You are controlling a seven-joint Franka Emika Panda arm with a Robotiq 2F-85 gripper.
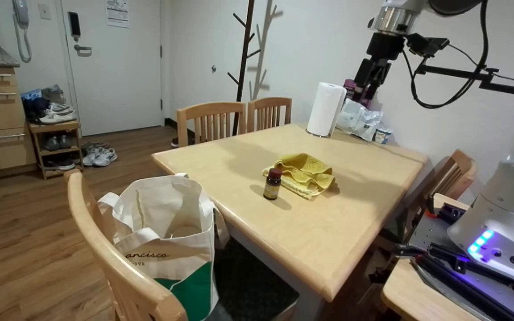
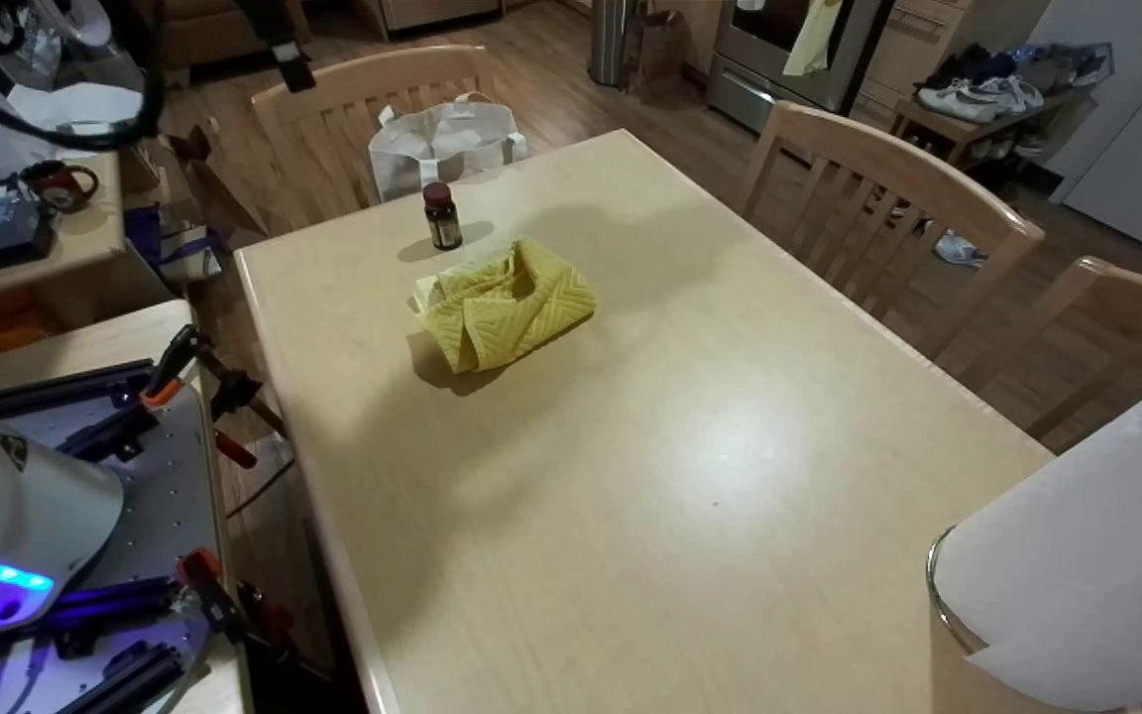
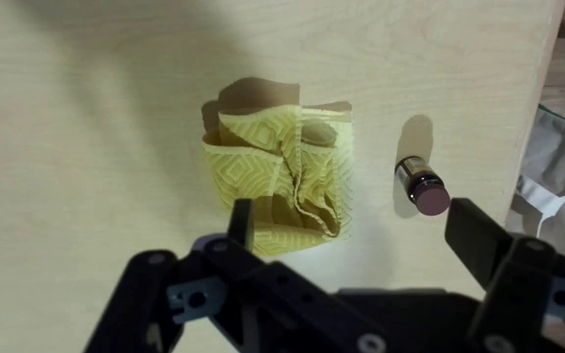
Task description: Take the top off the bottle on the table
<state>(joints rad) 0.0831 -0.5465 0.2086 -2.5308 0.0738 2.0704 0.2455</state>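
Bottle stands capped, its label unreadable.

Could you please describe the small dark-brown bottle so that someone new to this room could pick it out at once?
Find the large rectangular light-wood table and, on it, the crumpled yellow cloth. On the cloth's side nearer the white-and-green tote bag stands the small dark-brown bottle. Its round dark-red cap and upright body set it apart from the low cloth.
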